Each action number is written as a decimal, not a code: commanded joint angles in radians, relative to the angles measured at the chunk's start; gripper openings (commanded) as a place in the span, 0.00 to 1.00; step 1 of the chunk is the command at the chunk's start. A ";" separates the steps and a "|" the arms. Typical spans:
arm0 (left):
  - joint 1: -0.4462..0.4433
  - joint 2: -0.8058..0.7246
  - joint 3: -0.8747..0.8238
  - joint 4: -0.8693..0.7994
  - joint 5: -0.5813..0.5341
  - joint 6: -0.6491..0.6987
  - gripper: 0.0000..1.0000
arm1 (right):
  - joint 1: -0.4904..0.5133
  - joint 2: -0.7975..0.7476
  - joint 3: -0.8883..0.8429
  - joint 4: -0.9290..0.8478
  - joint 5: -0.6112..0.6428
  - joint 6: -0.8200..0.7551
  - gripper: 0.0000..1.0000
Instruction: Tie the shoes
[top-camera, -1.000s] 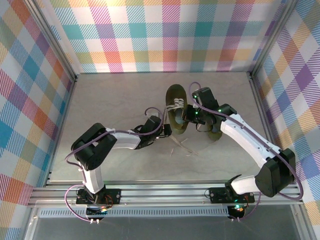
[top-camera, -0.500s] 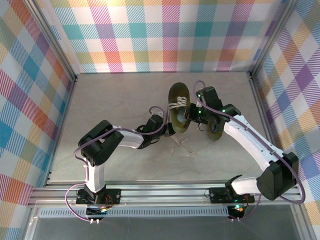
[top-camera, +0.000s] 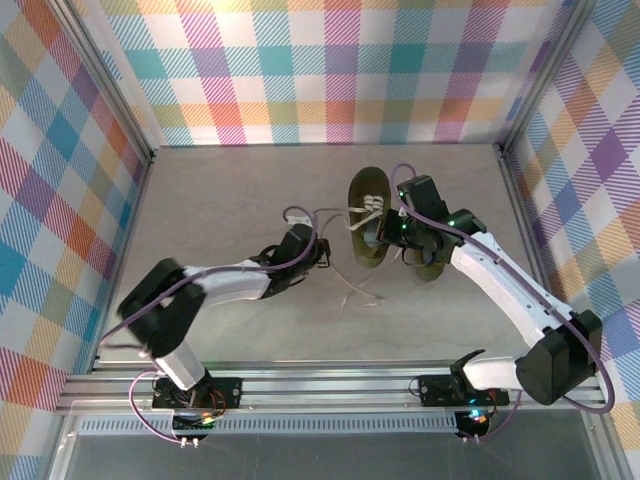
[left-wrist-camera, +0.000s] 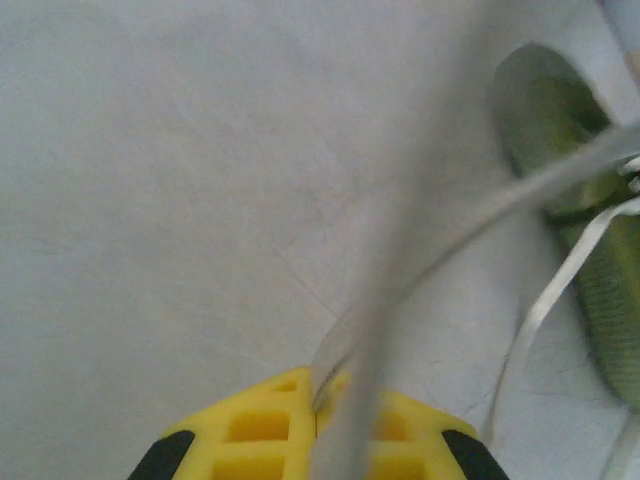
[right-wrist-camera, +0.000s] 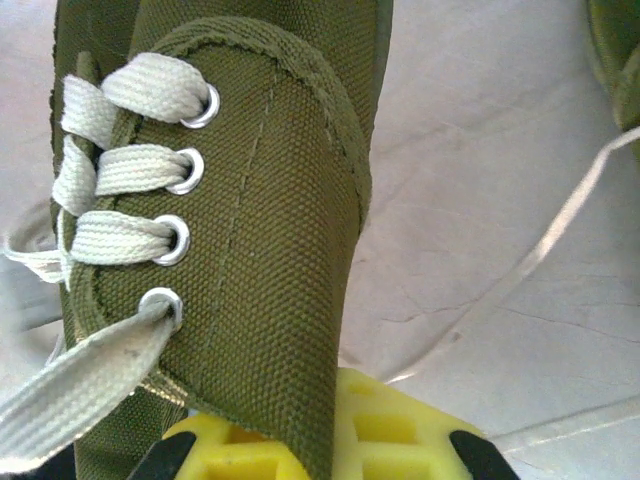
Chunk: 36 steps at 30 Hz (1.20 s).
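Note:
One of the shoes (top-camera: 367, 212), olive with pale laces, is held up above mid-table, toe pointing away. My right gripper (top-camera: 388, 236) is shut on its side flap; in the right wrist view the yellow fingers (right-wrist-camera: 420, 430) pinch the eyelet panel of that shoe (right-wrist-camera: 260, 200) below the crossed laces (right-wrist-camera: 125, 170). My left gripper (top-camera: 322, 256) sits to the shoe's left, shut on a lace (left-wrist-camera: 430, 250) that runs from the gripper (left-wrist-camera: 318, 385) up to the shoe (left-wrist-camera: 565, 120). The second shoe (top-camera: 432, 264) lies partly under the right arm.
Loose lace ends (top-camera: 355, 290) trail on the grey table in front of the shoes. Plaid walls enclose the table on three sides, and a metal rail (top-camera: 320, 385) runs along the near edge. The left arm stretches low across the table's left half.
My left gripper has shut on the lace and risen. The held shoe has shifted slightly right and turned. The right gripper keeps its grip.

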 joint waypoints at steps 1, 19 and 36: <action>-0.001 -0.190 -0.020 -0.308 -0.195 0.028 0.00 | 0.013 0.029 0.036 0.041 -0.012 -0.018 0.00; 0.026 -0.426 0.216 -1.234 -0.396 -0.062 0.00 | 0.309 0.376 -0.032 0.366 0.100 0.192 0.00; 0.201 -0.449 0.150 -1.022 0.190 -0.007 0.00 | 0.312 0.107 -0.251 0.515 0.129 -0.075 0.57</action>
